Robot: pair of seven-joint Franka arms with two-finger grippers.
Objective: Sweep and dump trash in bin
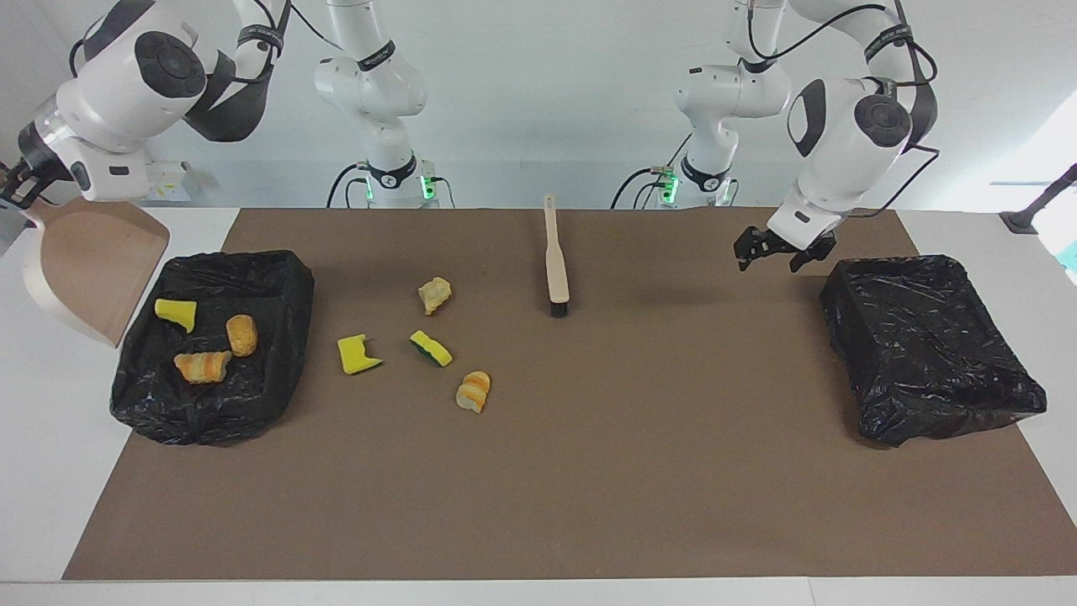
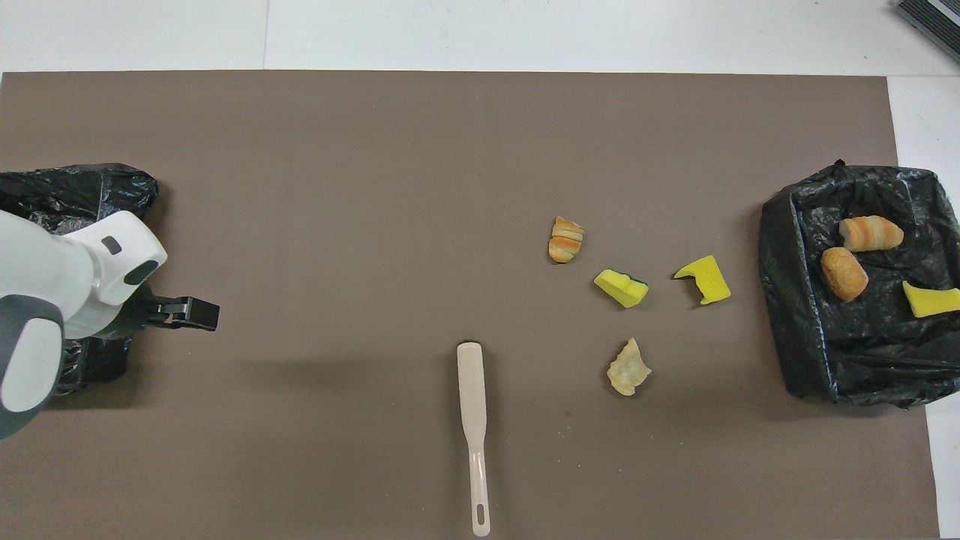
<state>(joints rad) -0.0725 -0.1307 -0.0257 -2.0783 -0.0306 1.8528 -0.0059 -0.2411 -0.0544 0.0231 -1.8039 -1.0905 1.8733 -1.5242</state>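
On the brown mat (image 1: 589, 471), one bin (image 1: 278, 370) holds three scraps (image 1: 202, 366); right jaws grip the dustpan (image 1: 84, 269), left jaws open.

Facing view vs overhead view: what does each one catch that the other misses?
Only the facing view shows the right gripper shut on the dustpan, raised beside the bin with trash, plus both arm bases.

Only the overhead view shows the hang hole at the end of the brush handle.

Both show the left gripper open and holding nothing, up beside the other bin, three scraps in the bin, and four scraps on the mat.
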